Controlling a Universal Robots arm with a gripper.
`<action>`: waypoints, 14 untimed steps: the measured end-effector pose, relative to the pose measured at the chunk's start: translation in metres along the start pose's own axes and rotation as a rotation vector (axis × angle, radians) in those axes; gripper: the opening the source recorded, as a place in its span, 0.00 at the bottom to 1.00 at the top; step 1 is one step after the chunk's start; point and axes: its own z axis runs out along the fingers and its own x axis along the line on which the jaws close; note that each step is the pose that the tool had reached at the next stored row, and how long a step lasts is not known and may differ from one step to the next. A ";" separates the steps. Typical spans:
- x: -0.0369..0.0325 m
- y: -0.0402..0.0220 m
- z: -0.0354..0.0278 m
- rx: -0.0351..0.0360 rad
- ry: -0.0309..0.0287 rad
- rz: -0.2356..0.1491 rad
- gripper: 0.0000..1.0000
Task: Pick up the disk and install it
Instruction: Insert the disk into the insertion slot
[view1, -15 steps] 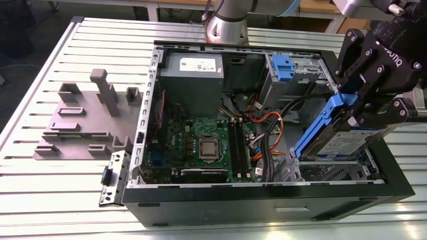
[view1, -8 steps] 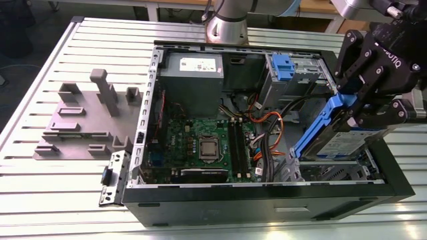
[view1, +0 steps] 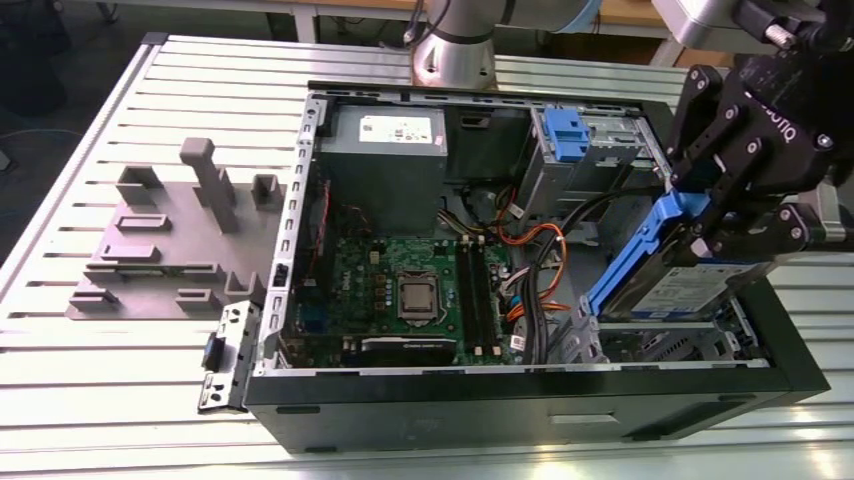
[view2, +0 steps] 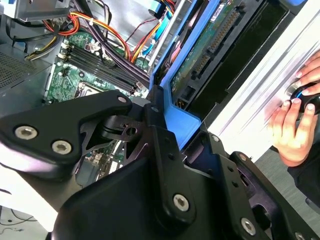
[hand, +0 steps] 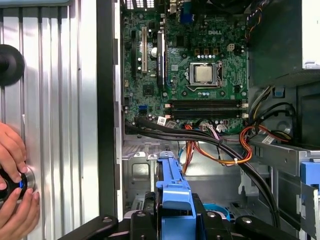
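1. In the second wrist view the black pincer (view2: 172, 125) is clamped on the blue rail of the disk (view2: 210, 45), whose green underside faces the camera. A person's hand (view2: 292, 127) rests on the ribbed metal counter (view2: 260, 95) nearby.
2. In the first wrist view the blue rail of the disk (hand: 172, 182) stands between the pincer's (hand: 175, 220) two black arms. Two hands (hand: 11, 147) close around a dark knob on the counter (hand: 55, 125).
3. In the exterior view the one disk (view1: 687, 285) hangs tilted in the pincer (view1: 705, 215), over the drive bay at the corner of the open case (view1: 534, 385) on the exterior view's right. I cannot tell if it touches the bay. Its white-and-blue label faces the camera, with print too small to read.
4. Deeper inside the case lie:
   - one green board (view1: 414, 290) with one processor socket (hand: 205, 74)
   - orange wires (view1: 534, 240)
   - one blue clip (view1: 566, 135)
   - one grey box (view1: 387, 150) with one white sticker
5. Farther off, on the exterior view's left, one grey block (view1: 160, 240) with uprights sits on the counter (view1: 134, 380). The arm's base (view1: 454, 50) stands behind the case.
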 end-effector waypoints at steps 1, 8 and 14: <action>0.0000 0.0000 0.0008 0.0000 0.0000 0.000 0.36; 0.0001 0.0000 0.0070 0.0000 0.0000 0.000 0.36; 0.0002 0.0000 0.0129 0.0000 0.0000 0.000 0.36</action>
